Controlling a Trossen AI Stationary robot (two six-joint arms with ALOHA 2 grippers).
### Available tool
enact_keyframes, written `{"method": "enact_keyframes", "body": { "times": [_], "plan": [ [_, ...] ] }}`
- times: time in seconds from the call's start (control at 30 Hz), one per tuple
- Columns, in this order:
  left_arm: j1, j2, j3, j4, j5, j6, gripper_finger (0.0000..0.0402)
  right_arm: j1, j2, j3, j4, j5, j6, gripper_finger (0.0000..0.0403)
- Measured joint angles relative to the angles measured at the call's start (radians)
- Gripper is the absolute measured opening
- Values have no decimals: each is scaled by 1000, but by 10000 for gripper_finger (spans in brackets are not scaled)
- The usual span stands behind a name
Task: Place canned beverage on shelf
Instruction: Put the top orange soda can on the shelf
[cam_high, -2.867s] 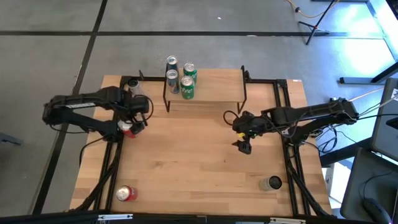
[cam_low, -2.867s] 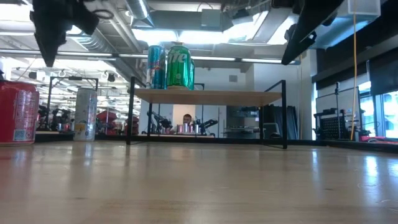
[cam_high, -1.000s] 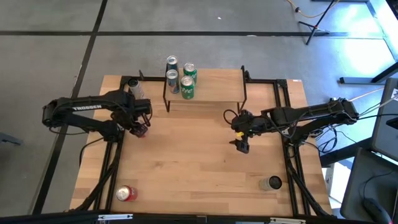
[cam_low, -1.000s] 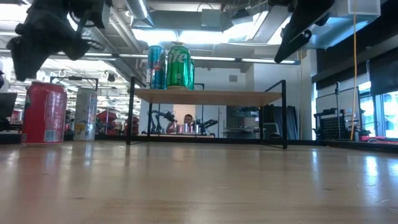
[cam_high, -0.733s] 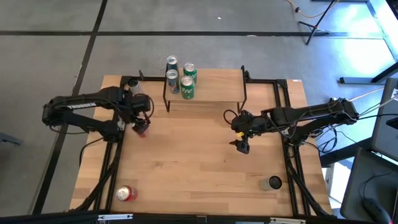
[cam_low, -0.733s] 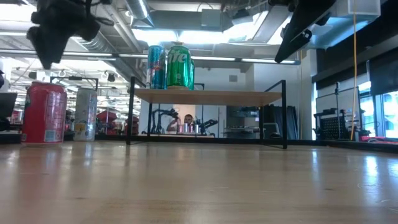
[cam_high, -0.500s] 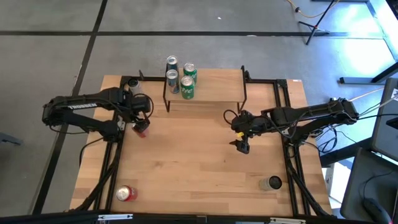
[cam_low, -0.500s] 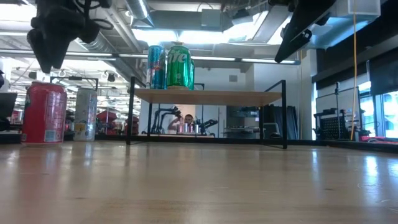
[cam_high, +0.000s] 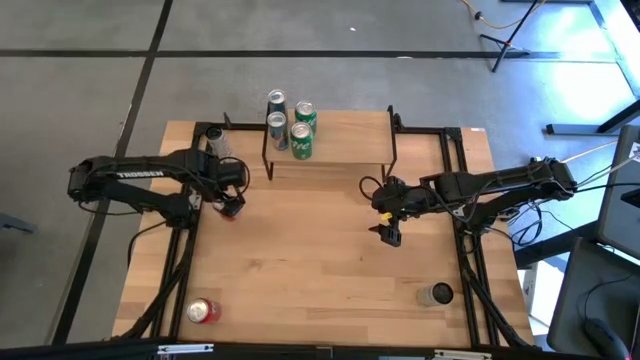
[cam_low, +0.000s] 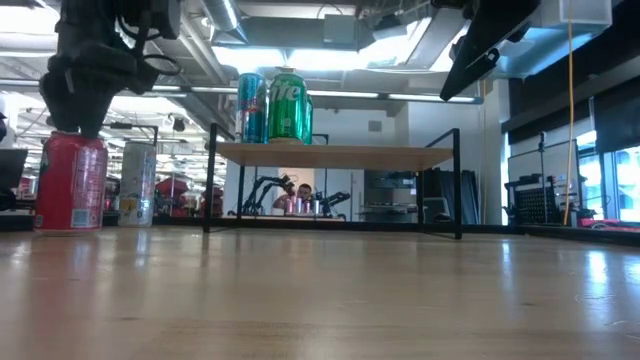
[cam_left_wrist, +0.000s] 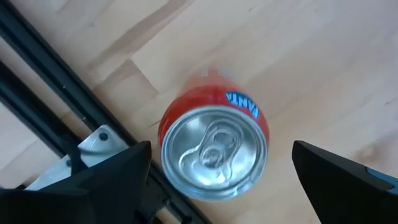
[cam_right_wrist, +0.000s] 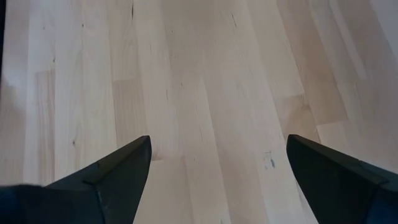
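A red can (cam_left_wrist: 214, 152) stands upright on its base on the tabletop, near the left side, and also shows in the high view (cam_high: 231, 210) and the low view (cam_low: 70, 185). My left gripper (cam_left_wrist: 221, 148) is open and points down just above the can's top (cam_low: 75, 128), one finger on either side, with gaps showing. The shelf (cam_high: 345, 135) stands at the table's far side with several cans (cam_high: 300, 140) on its left end. My right gripper (cam_high: 389, 233) is open and empty above bare table, in front of the shelf's right end.
A silver can (cam_high: 215, 140) stands at the far left, left of the shelf. Another red can (cam_high: 203, 311) stands near the front left corner. A further can (cam_high: 436, 294) stands near the front right. The middle of the table is bare wood.
My left gripper has turned from a tilt to pointing straight down and has come down over the red can's top. The can has moved a little to the right. My right arm has kept still.
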Motion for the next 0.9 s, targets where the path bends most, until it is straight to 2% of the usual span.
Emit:
{"method": "enact_keyframes", "body": {
  "times": [0.27,0.37,0.57,0.73,0.9],
  "plan": [
    [15,0,-84,71,6,-1,369,0,0,0,0,0,-1,358],
    [15,0,-103,94,20,-30,341,0,0,0,0,0,-1,358],
    [15,-1,-107,127,61,-149,259,0,0,0,0,1,-5,358],
    [-13,1,-74,179,105,-291,258,0,0,0,1,3,-21,358],
    [-80,33,-17,327,87,-408,258,0,0,0,6,32,-29,358]
  ]
}}
